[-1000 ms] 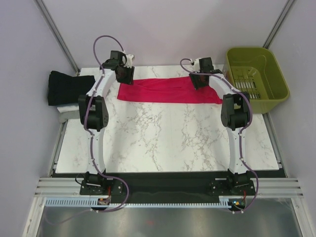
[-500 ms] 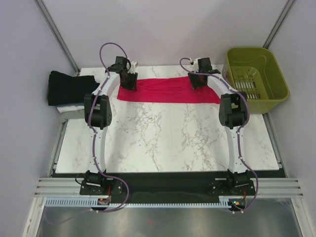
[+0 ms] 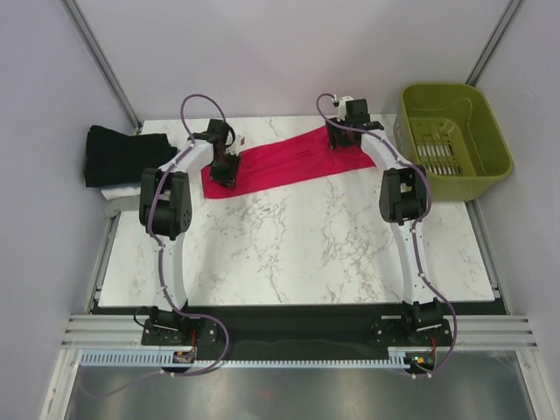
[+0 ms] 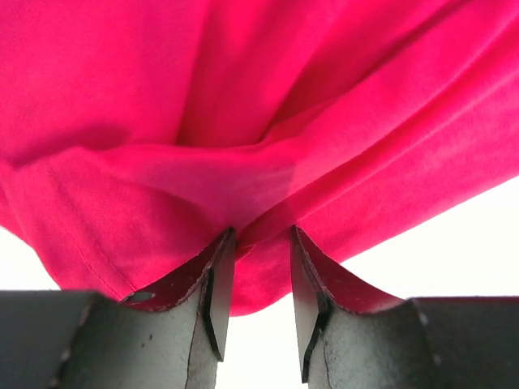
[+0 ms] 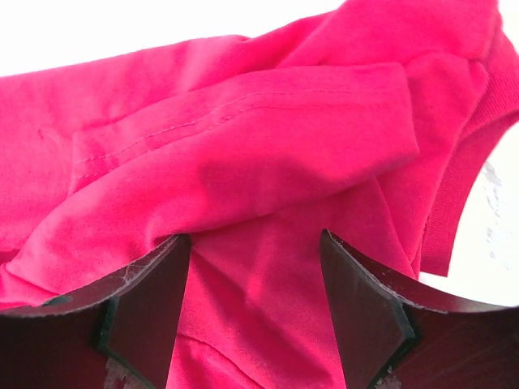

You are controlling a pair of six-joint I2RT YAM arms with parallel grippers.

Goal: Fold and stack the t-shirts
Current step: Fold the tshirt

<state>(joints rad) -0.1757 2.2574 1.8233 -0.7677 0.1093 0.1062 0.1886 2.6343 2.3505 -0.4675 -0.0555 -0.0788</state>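
Left gripper narrow, fingers apart on crimson t-shirt; right gripper wide, open over fold, contact obscured

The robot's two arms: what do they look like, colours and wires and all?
The left arm and right arm are slim white curved links with chunky black joint housings and black bases. A purplish-grey cable loops along each. The left tool and right tool are black, each with two flat, wedge-shaped dark fingers.
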